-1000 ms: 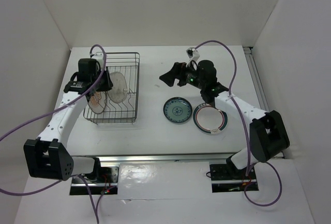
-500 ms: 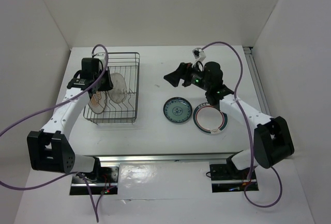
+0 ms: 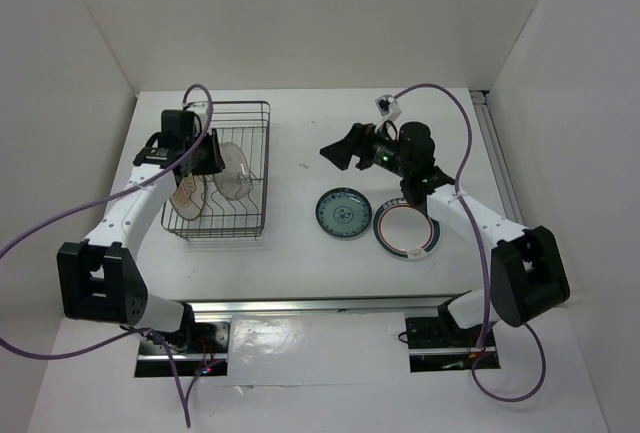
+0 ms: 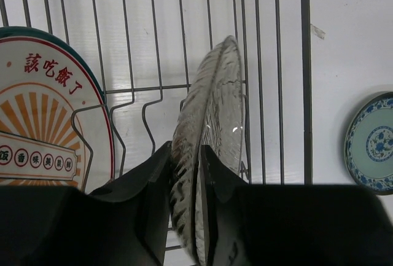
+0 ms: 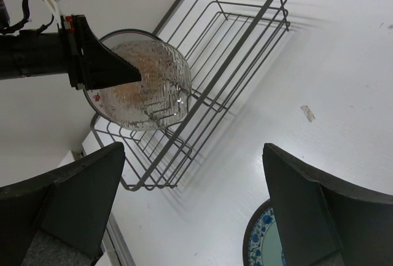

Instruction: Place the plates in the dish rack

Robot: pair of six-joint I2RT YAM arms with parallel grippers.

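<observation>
Left fingers point(image 4: 209, 169) were opening around the rim of the translucent grey plate point(image 4: 212, 112). It was edge-on in the dish rack point(image 3: 255, 113) at ten o'clock, evidently slotted beside the racked sunburst plate point(image 4: 43, 125). The left arm stayed at the rack. Right fingers point(image 3: 335, 150) stood apart and empty, hovering at twelve o'clock of the teal plate point(image 3: 343, 213) and the green-rimmed plate point(image 3: 406, 229), both flat on the table point(image 3: 300, 243).

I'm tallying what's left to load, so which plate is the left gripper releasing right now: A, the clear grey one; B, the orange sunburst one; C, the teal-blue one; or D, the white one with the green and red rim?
A: the left gripper is releasing the rim of the translucent grey plate, on edge at the dish rack.
</observation>
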